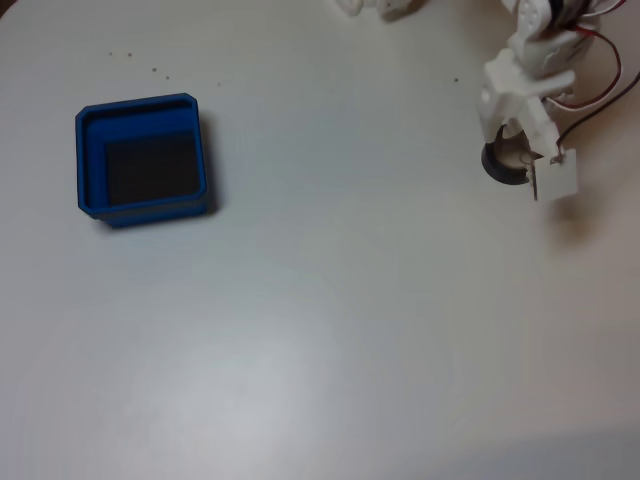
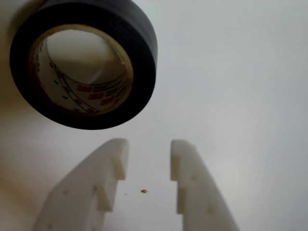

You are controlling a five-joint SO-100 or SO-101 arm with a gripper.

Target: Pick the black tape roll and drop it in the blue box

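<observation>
Stage: early approach; nothing grasped, nothing delivered.

Gripper [image 2: 148, 156]: parted to a narrow gap, white fingers [image 2: 113, 166] rising from the lower edge of the wrist view, bare table [image 2: 240, 96] visible between them; holding nothing.

Black tape roll [image 2: 144, 53]: lying flat on the table, just ahead of the fingertips and offset toward the left finger in the wrist view; not between the jaws, no contact visible. Pale core with printed lettering facing up, centre open.

Same roll in the fixed view [image 1: 497, 168]: tucked partly beneath the white arm [image 1: 530, 95], dark rim peeking out on the left side of the gripper [image 1: 535, 170].

Blue box [image 1: 142, 160]: far from the gripper, well apart across the table toward the left of the fixed view; dark floor bare.

Done: arm brought down next to the roll.

Left: line up on the roll, likely sliding toward the left-finger side and perhaps widening the gap; close on the rim or wall; lift; carry across the table; release over the box.

Judged progress: near the start, with grasp, transport and drop all outstanding.

Risk: nudging the roll away with a fingertip given the present offset.
</observation>
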